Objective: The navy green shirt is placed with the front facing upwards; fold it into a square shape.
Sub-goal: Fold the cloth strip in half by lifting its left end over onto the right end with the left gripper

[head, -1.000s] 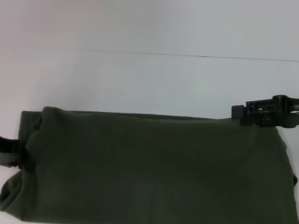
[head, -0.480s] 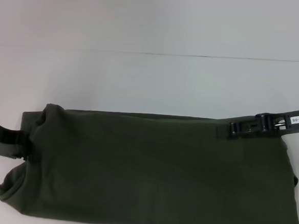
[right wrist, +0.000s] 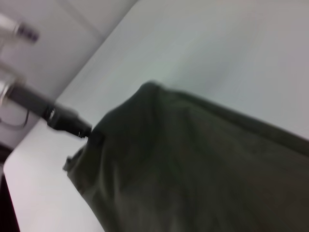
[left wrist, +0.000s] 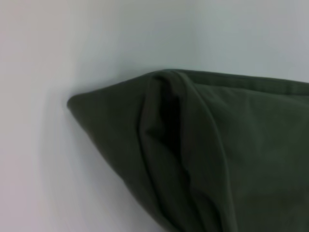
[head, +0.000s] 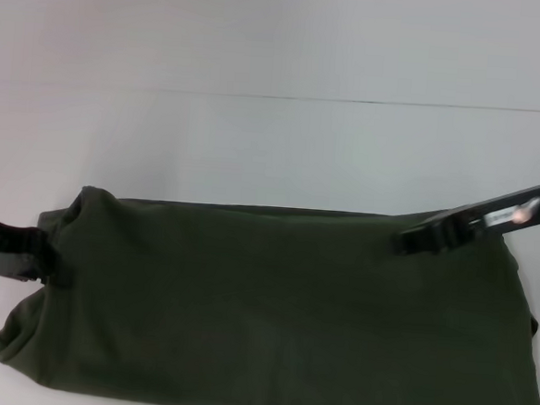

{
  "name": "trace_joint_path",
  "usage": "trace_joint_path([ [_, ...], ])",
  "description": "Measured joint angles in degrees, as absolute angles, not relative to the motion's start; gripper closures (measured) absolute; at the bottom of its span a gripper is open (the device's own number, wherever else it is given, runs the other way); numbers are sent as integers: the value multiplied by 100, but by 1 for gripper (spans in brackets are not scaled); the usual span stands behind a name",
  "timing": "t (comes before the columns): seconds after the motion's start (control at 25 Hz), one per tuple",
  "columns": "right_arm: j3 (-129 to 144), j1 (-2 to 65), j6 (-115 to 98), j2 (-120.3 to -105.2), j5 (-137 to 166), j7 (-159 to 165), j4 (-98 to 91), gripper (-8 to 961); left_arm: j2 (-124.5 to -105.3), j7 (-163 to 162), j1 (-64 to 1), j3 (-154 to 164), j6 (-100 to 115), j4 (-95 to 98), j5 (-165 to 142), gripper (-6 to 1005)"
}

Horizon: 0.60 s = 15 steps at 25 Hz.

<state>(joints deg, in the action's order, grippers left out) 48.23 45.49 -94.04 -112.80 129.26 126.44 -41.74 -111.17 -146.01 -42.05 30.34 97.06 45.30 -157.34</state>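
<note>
Shirt: the navy green shirt (head: 281, 314), matte soft cotton, lies folded into a wide band on the white table (head: 274, 147).
Left gripper (head: 44, 253): pinching the shirt's bunched, rounded end.
Right gripper (head: 414, 240): over the opposite far corner; finger state cannot be told.
Room: bare tabletop beyond the far edge.

- I can read no text, number or brand anywhere in these views.
- The right gripper (head: 414, 240) arm carries a small pale tag near the wrist, but I cannot make out its characters.
- The navy green shirt (head: 281, 305) shows plain cloth only from my head camera and both wrist cameras; no lettering or label is legible.
</note>
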Motion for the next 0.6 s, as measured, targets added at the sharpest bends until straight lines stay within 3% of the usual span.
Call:
trace_joint_path([
  [0.24,5512,4706,-9071,-11561,12942,12574,-4175,825,-11117,-14623,-4181,3023,9940,4717,-15545,938],
  [0.32,5805,4757,-8852,-11647,12961,12633,-4175,846,-11118,-14618,-4181,3025,9994,4723,-15485,938],
  [0.6,5881,4957,-8694,-11710,13064,12754,-4175,895,-11112,-14573,-4217,3026,10125,4731,-15346,938],
])
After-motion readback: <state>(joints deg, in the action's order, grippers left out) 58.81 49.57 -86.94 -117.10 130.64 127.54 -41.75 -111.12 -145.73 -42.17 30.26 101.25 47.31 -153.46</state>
